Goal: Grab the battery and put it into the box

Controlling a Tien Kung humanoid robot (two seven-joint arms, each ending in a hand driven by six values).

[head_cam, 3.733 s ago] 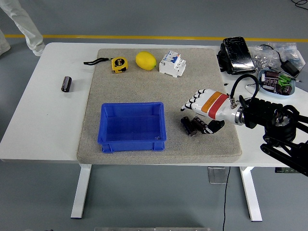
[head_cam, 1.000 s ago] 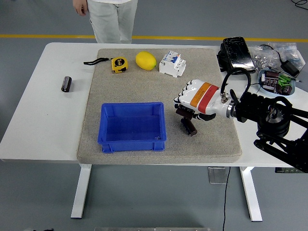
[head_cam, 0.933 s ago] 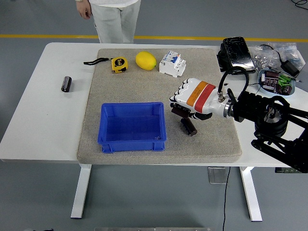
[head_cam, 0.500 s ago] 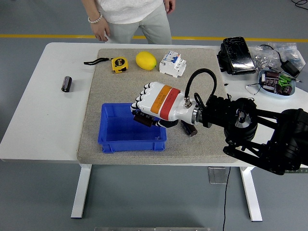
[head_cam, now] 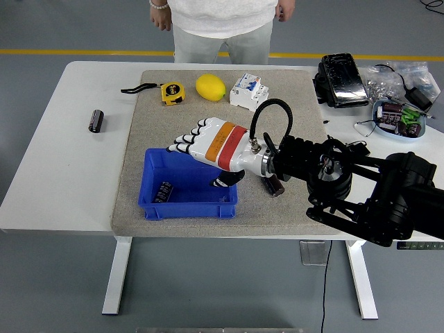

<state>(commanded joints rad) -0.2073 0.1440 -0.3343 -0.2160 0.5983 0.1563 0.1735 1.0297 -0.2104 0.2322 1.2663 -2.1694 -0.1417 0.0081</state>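
Note:
A dark cylindrical battery [head_cam: 164,191] lies inside the blue box [head_cam: 154,207], near its left wall. My right hand [head_cam: 201,147], white with an orange and red band, hovers over the box with fingers spread flat and holds nothing. A second battery [head_cam: 275,186] lies on the mat right of the box, partly hidden behind my right wrist. A third battery [head_cam: 95,120] rests on the bare table at the far left. The left arm is out of view.
A yellow tape measure [head_cam: 171,93], a lemon [head_cam: 210,87] and a white circuit breaker [head_cam: 248,91] line the back of the grey mat [head_cam: 132,173]. A black device [head_cam: 340,78] and a tray of parts [head_cam: 399,118] sit at back right. A person [head_cam: 222,24] stands at the far side.
My right hand carried a battery from the mat leftward over the box, opened and let it go; the battery now lies in the box. The person walked along the far side to the middle.

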